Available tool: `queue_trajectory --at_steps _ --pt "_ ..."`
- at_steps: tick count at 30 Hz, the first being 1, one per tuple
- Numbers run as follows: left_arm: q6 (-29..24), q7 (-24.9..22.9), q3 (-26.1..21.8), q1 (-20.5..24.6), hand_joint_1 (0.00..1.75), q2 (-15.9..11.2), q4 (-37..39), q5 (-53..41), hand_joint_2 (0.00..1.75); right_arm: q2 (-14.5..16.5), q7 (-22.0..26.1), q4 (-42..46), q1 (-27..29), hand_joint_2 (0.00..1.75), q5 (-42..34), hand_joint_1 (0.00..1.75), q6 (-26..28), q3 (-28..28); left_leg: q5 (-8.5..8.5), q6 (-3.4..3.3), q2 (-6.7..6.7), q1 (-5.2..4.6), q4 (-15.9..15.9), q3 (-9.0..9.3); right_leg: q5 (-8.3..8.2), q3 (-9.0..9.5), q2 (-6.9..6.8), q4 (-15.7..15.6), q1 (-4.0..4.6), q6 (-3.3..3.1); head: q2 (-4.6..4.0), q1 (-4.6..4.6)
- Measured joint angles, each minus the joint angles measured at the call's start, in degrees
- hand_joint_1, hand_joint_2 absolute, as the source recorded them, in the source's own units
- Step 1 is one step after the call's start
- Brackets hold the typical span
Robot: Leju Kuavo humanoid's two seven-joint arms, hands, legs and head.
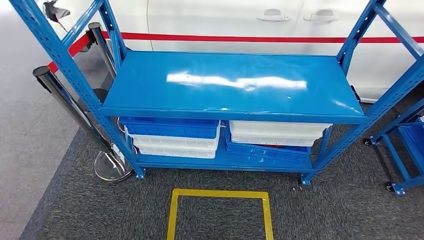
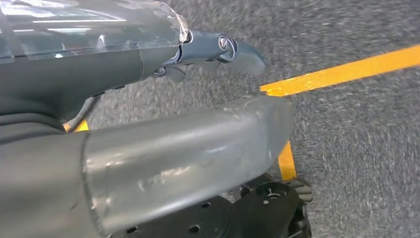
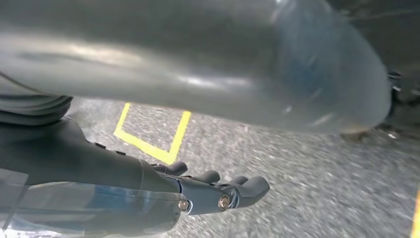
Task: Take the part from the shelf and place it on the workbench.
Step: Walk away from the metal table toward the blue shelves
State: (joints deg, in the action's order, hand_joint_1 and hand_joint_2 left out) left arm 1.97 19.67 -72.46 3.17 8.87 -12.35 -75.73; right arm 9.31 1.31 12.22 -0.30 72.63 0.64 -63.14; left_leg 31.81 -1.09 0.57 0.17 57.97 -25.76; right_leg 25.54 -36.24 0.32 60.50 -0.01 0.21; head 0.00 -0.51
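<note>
1. Left hand [image 2: 198, 134] is hanging down over the grey carpet [image 2: 356, 148], thumb big in the wrist view, dark fingers [image 2: 237, 49] stretched out and apart, nothing in it.
2. Right hand [image 3: 208, 148] is the same deal: hanging over the carpet, fingers [image 3: 247, 188] out fairly straight, holding nothing.
3. The shelf [image 1: 235, 82] is a blue metal rack dead ahead, past the yellow floor square [image 1: 220, 194]. Its top deck is bare apart from glare.
4. Lower deck has stacked bins: a blue one over white ones on the left [image 1: 172, 135], and a white one over a tilted blue one on the right [image 1: 275, 137].
5. The part itself? Can't spot it. If it's here, my guess is it's inside one of those bins, and the top deck hides what's in them from this angle.
6. So I'd say we're right at the start: standing in front of the shelf, no reach begun.
7. Next move probably calls for finding the part first, which means getting lower or looking under the top deck, then bringing an arm up and in between the decks without clipping the front edge.
8. No workbench visible that I can tell, just a bit of another blue cart [image 1: 407, 145] at the right edge, so a turn likely comes after the pick.
</note>
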Motion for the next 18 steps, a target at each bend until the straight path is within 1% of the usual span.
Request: queue_trajectory --at_steps 2,3,4,5,6,7,8,9,10,11,12,13,14,15,16,17,18 --pt "-0.1 0.0 0.0 0.2 0.00 0.0 0.0 0.0 0.00 0.0 0.0 0.0 -0.1 0.00 0.1 0.00 0.0 0.0 -0.03 0.76 0.06 -0.15 0.4 0.61 -0.06 0.76 0.07 -0.5 -0.05 -0.54 0.00 -0.04" --pt "-0.1 0.0 0.0 0.2 0.00 0.0 0.0 0.0 0.00 0.0 0.0 0.0 -0.1 0.00 0.1 0.00 0.0 0.0 -0.32 1.05 0.02 -0.13 1.3 0.56 -0.17 1.32 0.07 -0.9 -0.18 -0.81 0.00 -0.01" --pt "-0.2 0.0 0.0 0.3 0.00 -0.1 0.0 0.0 0.00 0.0 0.0 0.0 -0.1 0.00 0.2 0.00 0.0 0.0 -0.55 1.30 -0.05 -0.11 3.0 -0.15 -0.10 1.88 0.05 -1.3 -0.34 -1.08 0.00 0.09" --pt "-0.4 0.0 0.0 0.4 0.00 -0.1 0.0 0.0 0.00 0.0 0.0 0.0 -0.2 0.00 0.3 0.00 0.0 0.0 -0.18 1.53 -0.12 -0.03 5.4 -1.48 0.01 2.39 0.02 -1.7 -0.44 -1.35 0.00 0.21" --pt "-0.5 0.0 0.0 0.5 0.00 -0.1 0.0 0.0 0.00 0.0 0.0 0.0 -0.2 0.00 0.4 0.00 0.1 0.0 0.80 1.77 -0.20 0.10 8.3 -3.31 0.24 2.77 -0.02 -2.0 -0.46 -1.59 0.00 0.33" --pt "-0.6 0.0 0.0 0.5 0.00 -0.1 0.0 0.0 0.00 0.0 0.0 0.0 -0.3 0.00 0.4 0.00 0.1 0.0 2.31 2.01 -0.24 0.20 11.2 -5.36 0.54 3.08 -0.02 -2.1 -0.43 -1.80 0.00 0.43" --pt "-0.7 0.0 0.0 0.4 0.00 -0.1 0.0 0.0 0.00 0.0 -0.1 0.0 -0.3 0.00 0.5 0.00 0.1 0.0 3.86 2.25 -0.23 0.32 13.5 -7.23 0.87 3.37 -0.01 -2.1 -0.40 -1.93 0.00 0.44" --pt "-0.8 0.0 0.0 0.3 0.00 -0.1 0.0 0.0 0.00 0.0 -0.1 0.0 -0.3 0.00 0.5 0.00 0.1 0.0 4.70 2.41 -0.24 0.41 14.6 -8.57 1.24 3.72 0.04 -2.0 -0.37 -1.98 0.00 0.45" --pt "-0.9 0.0 0.0 0.2 0.00 -0.1 0.0 -0.1 0.00 0.0 -0.2 0.0 -0.3 0.00 0.6 0.00 0.1 0.0 4.23 2.46 -0.24 0.47 14.1 -9.15 1.61 4.13 0.10 -2.0 -0.35 -1.96 0.00 0.48" --pt "-0.9 0.0 0.0 0.2 0.00 -0.1 0.0 -0.1 0.00 0.0 -0.3 0.0 -0.3 0.00 0.6 0.00 0.1 0.0 2.39 2.41 -0.24 0.49 11.9 -8.95 1.96 4.58 0.14 -2.0 -0.36 -1.88 0.00 0.51" --pt "-1.0 0.0 0.0 0.2 0.00 -0.1 0.0 -0.1 0.00 0.0 -0.3 0.0 -0.3 0.00 0.6 0.00 0.1 0.0 -0.40 2.23 -0.25 0.49 8.5 -8.14 2.31 5.03 0.17 -1.9 -0.36 -1.77 0.00 0.55" --pt "-1.0 0.0 0.0 0.2 0.00 -0.1 0.0 -0.1 0.00 0.0 -0.4 0.0 -0.3 0.00 0.7 0.00 0.1 0.0 -2.49 1.96 -0.28 0.43 5.3 -7.32 2.59 5.43 0.17 -1.9 -0.34 -1.61 0.00 0.52" --pt "-1.0 0.0 0.0 0.2 0.00 -0.1 0.0 -0.1 0.00 0.0 -0.4 0.0 -0.3 0.00 0.7 0.00 0.1 -0.1 -3.42 1.68 -0.32 0.30 2.9 -6.74 2.78 5.60 0.18 -1.9 -0.30 -1.39 0.00 0.53" --pt "-1.1 0.0 0.0 0.2 0.00 -0.1 0.0 -0.1 0.00 0.0 -0.4 0.0 -0.4 0.00 0.7 0.00 0.1 -0.1 -3.97 1.34 -0.35 0.15 1.5 -6.45 2.97 5.64 0.18 -1.9 -0.27 -1.08 0.00 0.50" --pt "-1.1 0.0 0.0 0.2 0.00 -0.1 0.0 -0.1 0.00 0.0 -0.4 0.0 -0.4 0.00 0.8 0.00 0.1 -0.1 -3.72 1.01 -0.36 0.00 1.3 -6.50 3.09 5.66 0.19 -1.9 -0.23 -0.74 0.00 0.47" --pt "-1.1 0.0 0.0 0.1 0.00 -0.1 0.0 -0.1 0.00 0.0 -0.4 0.0 -0.5 0.00 0.8 0.00 0.1 -0.1 -3.91 0.64 -0.36 -0.04 1.1 -6.42 3.20 5.70 0.21 -2.0 -0.18 -0.36 0.00 0.50" --pt "-1.1 0.0 0.0 0.1 0.00 -0.1 0.0 -0.1 0.00 0.0 -0.4 0.0 -0.5 0.00 0.8 0.00 0.1 -0.1 -4.63 0.23 -0.39 0.10 0.7 -6.14 3.42 5.88 0.18 -2.0 -0.19 0.01 0.00 0.45"
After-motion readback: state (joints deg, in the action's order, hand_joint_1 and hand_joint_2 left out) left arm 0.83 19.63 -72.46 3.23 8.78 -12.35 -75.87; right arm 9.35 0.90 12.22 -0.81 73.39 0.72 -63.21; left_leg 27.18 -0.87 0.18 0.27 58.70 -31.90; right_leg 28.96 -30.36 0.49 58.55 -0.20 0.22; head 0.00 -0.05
